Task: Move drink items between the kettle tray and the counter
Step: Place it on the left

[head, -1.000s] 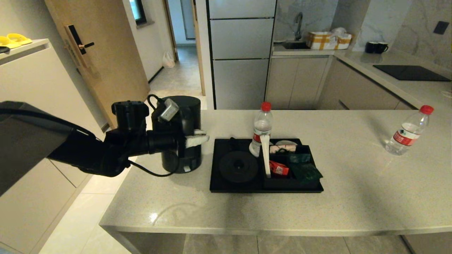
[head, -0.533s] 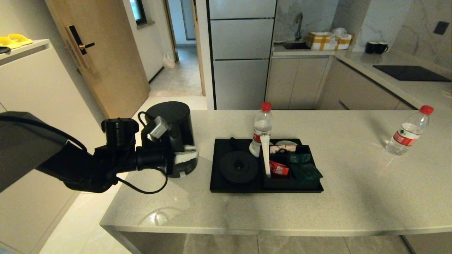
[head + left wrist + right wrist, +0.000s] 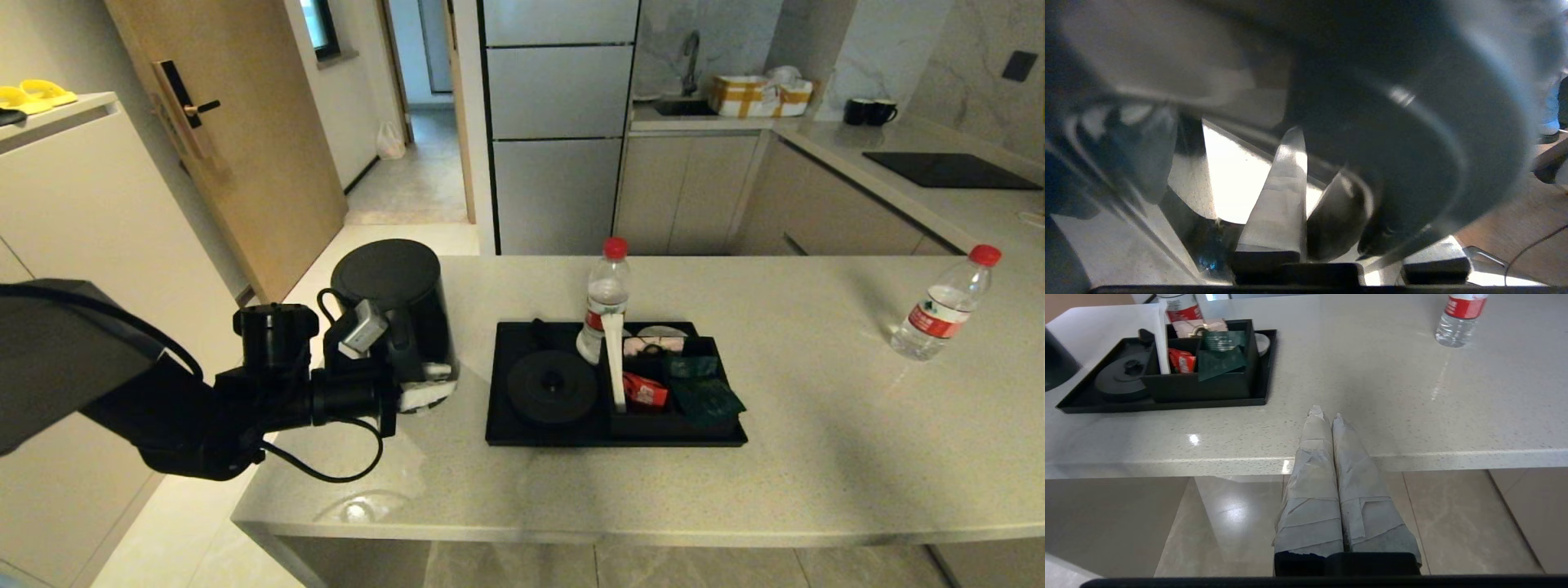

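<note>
The left gripper (image 3: 424, 382) grasps the black kettle (image 3: 396, 310) at the worktop's (image 3: 816, 425) left edge; the right gripper (image 3: 1327, 414), clenched, hangs before its front edge.

kettle (image 3: 397, 314) lower, left claw (image 3: 428, 382) too — both leftward

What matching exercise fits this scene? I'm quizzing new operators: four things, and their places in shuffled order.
1 kettle
2 left bottle
3 right bottle
4 green packet

A in the sachet box
B standing on the tray
C held by the left gripper
D on the bare counter

Pairs: 1-C, 2-B, 3-D, 4-A.

The right gripper is parked, shut, at the counter's front edge.
</note>
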